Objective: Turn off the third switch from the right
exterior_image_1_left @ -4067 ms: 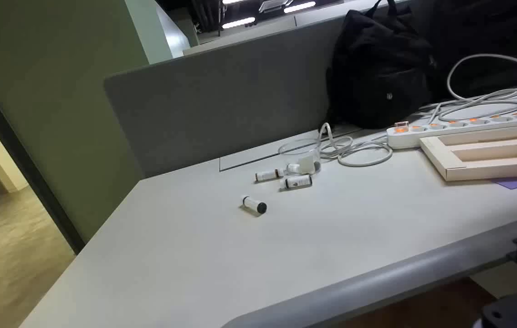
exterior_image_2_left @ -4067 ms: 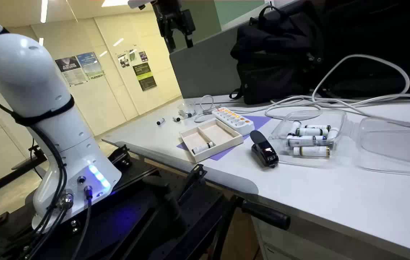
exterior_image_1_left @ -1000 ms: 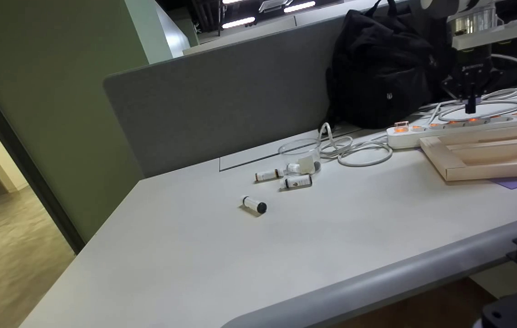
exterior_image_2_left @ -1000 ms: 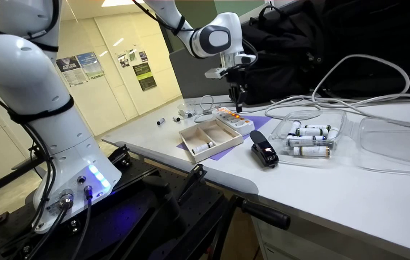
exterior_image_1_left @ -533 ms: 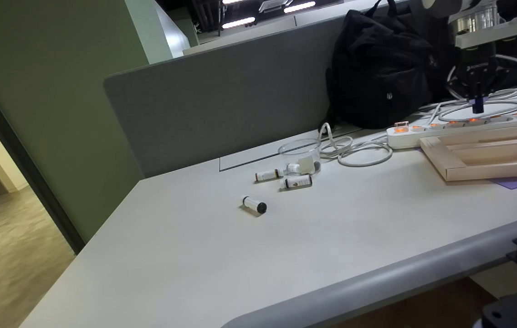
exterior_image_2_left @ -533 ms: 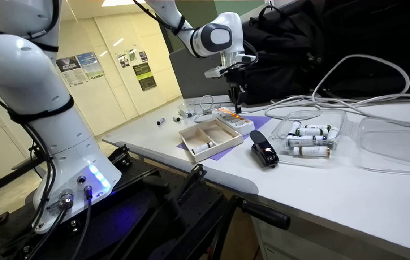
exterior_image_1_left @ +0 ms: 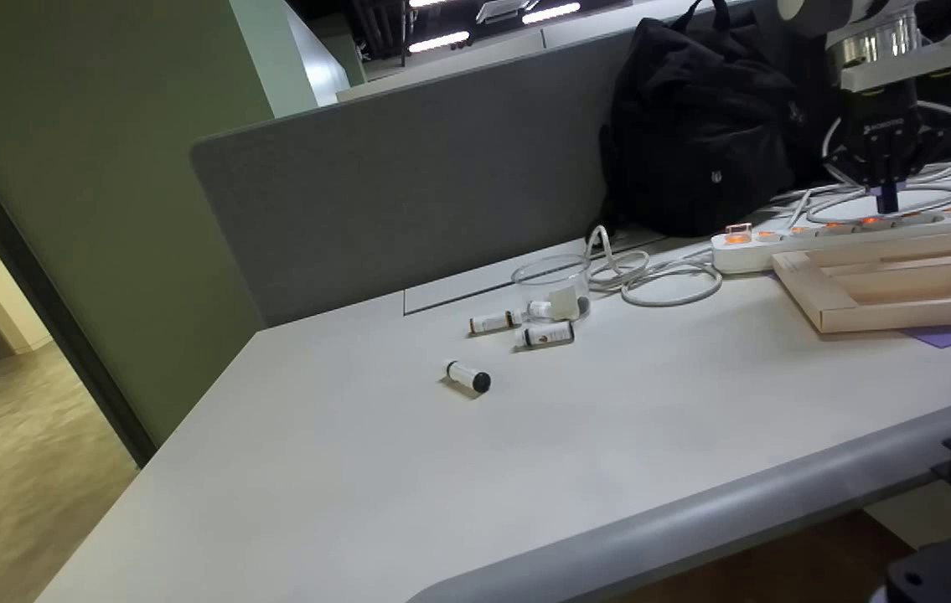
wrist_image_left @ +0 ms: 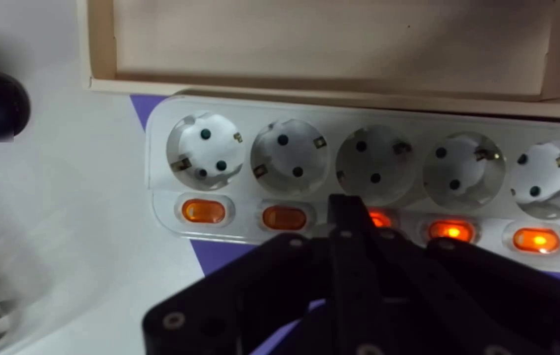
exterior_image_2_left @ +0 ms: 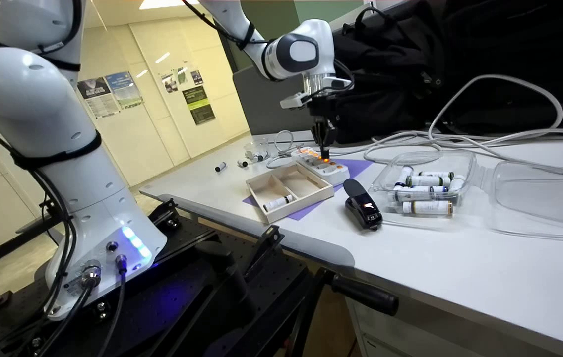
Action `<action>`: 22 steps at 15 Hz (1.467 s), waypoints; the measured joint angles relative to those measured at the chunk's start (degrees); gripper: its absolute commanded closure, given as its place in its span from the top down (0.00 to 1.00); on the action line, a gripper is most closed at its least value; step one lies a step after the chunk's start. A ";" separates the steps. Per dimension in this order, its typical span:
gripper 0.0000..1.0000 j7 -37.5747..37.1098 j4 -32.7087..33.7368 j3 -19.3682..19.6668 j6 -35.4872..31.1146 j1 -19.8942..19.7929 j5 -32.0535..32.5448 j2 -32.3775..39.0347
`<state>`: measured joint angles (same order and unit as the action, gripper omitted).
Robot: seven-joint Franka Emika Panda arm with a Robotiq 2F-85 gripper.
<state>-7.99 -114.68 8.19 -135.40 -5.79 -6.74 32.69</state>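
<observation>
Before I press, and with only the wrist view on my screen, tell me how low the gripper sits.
Observer: In both exterior views the gripper is down at the power strip, touching it or just above; I can't tell which.
Operator: Report what stands beyond the power strip, out of my frame.
Observer: A black backpack; both exterior views show it.
Operator: Now check the wooden box, the part I can't see.
Observer: In an exterior view, a small white bottle lies in the compartment away from the power strip.
</observation>
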 measured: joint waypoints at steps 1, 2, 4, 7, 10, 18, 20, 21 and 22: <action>0.00 0.00 0.00 -0.06 0.15 0.00 -0.02 0.05; 0.00 0.00 0.01 -0.14 0.25 0.00 -0.06 0.10; 0.00 0.00 0.02 -0.27 0.32 0.00 -0.10 0.25; 0.00 0.07 0.11 -0.54 0.32 -0.19 -0.40 0.54; 0.00 0.26 0.66 -1.17 0.32 -0.76 -1.50 0.98; 0.00 3.82 2.34 -3.52 1.57 -3.78 -6.91 1.63; 0.00 4.85 3.00 -4.03 2.56 -4.63 -8.41 2.05; 0.00 5.24 3.33 -4.24 3.16 -5.05 -9.10 2.27; 0.00 5.48 3.80 -4.38 3.81 -5.37 -9.52 2.55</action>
<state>-2.51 -110.89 3.82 -131.59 -11.15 -16.26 35.24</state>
